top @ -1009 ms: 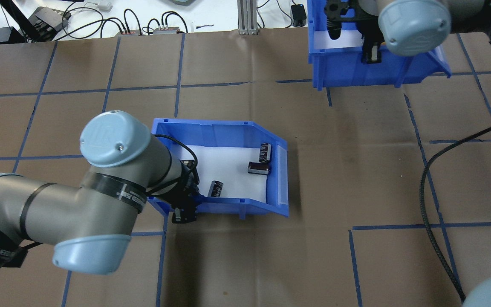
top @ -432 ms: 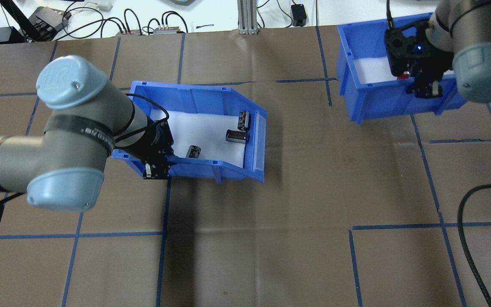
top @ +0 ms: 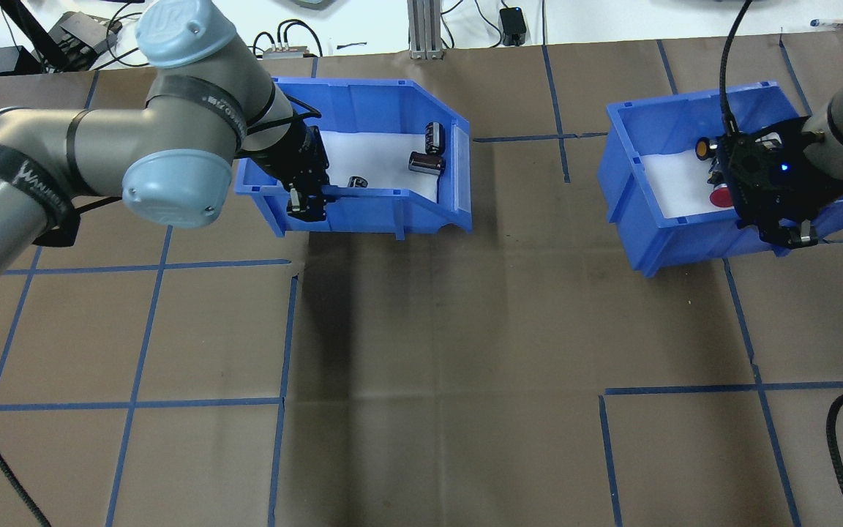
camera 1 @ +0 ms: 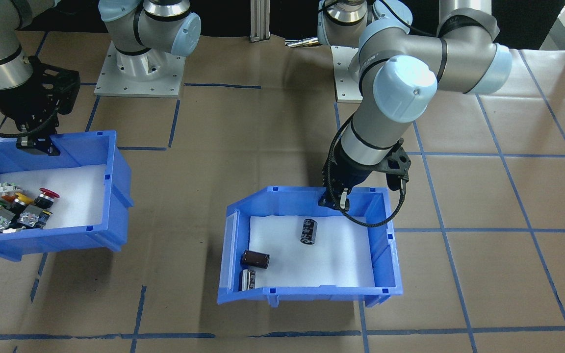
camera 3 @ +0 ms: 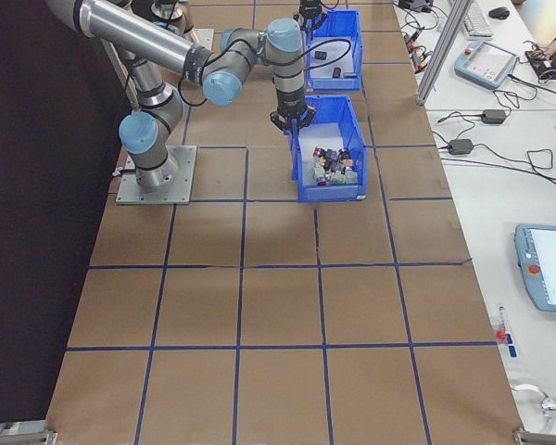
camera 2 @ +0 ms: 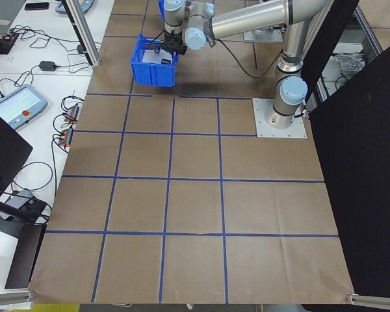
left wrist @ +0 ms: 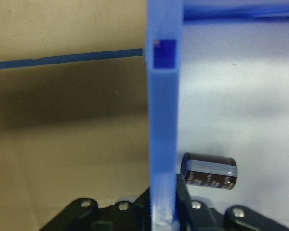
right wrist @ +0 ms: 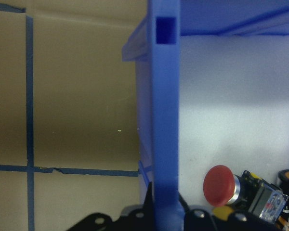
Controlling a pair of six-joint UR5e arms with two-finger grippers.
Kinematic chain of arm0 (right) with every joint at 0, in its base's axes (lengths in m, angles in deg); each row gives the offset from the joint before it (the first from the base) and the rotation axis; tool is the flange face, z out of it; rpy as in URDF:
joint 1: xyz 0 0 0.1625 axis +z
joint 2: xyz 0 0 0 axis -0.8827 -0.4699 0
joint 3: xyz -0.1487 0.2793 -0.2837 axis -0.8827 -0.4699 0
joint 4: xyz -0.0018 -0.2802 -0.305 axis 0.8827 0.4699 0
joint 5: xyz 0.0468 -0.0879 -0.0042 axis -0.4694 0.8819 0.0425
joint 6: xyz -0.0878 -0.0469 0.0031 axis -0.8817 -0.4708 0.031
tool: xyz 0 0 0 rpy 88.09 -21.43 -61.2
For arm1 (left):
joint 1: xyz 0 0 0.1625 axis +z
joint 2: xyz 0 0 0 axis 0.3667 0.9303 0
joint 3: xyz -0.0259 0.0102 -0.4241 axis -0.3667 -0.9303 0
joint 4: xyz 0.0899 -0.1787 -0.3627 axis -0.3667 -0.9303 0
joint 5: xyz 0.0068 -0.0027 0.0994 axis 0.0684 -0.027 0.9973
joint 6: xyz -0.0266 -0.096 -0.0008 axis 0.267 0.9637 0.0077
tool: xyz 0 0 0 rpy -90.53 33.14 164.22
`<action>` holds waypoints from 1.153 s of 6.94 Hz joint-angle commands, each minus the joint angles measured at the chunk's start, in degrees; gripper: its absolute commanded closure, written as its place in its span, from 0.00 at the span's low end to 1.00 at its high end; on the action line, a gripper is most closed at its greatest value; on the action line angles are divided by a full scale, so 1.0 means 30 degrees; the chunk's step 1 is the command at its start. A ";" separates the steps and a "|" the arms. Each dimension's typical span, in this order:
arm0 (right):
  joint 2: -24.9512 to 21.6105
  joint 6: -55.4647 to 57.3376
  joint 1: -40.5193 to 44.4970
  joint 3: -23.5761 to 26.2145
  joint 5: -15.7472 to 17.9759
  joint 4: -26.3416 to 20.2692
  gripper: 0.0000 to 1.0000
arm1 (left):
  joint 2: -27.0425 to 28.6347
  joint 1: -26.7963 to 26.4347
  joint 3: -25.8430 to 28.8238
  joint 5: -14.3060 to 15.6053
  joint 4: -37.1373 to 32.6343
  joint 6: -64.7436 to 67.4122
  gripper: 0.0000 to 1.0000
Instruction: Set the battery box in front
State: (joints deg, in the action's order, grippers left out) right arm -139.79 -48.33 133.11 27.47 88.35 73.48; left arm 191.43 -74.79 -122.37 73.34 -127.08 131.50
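The battery box (top: 392, 212) is a blue bin with a white floor, at the far left of the table in the overhead view. It holds a brown cylinder (top: 425, 162) and two black ones (top: 433, 137) (top: 357, 181). My left gripper (top: 304, 205) is shut on its near wall (left wrist: 162, 120), by the closed end. In the front-facing view the battery box (camera 1: 312, 294) sits centre, with the left gripper (camera 1: 334, 201) on its rear wall. My right gripper (top: 787, 234) is shut on the wall (right wrist: 164, 120) of the switch bin (top: 656, 241).
The switch bin (camera 1: 111, 186) holds red, yellow and white push-buttons (camera 1: 47, 195). Cables and boxes (top: 85, 33) lie past the table's far edge. A black cable (top: 838, 439) hangs at the near right. Brown paper with blue tape lines (top: 421, 395) covers the table.
The left arm has carried the battery box toward the table's far edge and slightly left. The right arm has brought the switch bin nearer and to the right.
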 commanded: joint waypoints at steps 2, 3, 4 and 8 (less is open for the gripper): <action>-0.0588 0.0092 -0.0215 0.0524 -0.0015 -0.0170 1.00 | 0.4243 -0.2315 0.3803 -0.1401 0.1586 0.3699 1.00; -0.0733 0.0237 -0.0215 0.0756 0.0014 -0.0288 1.00 | 0.5037 -0.2845 0.4481 -0.1614 0.1968 0.4871 1.00; -0.1256 0.0297 -0.0128 0.1193 -0.0015 -0.0202 1.00 | 0.5451 -0.2995 0.4633 -0.1703 0.2378 0.4940 0.99; -0.1584 0.0733 -0.0157 0.1897 0.0073 -0.0347 1.00 | 0.5164 -0.3260 0.3933 -0.1704 0.2412 0.4912 0.92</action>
State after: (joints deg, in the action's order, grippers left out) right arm -144.39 -46.99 132.71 32.24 88.50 72.66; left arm 207.35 -84.38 -109.91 68.16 -119.72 146.34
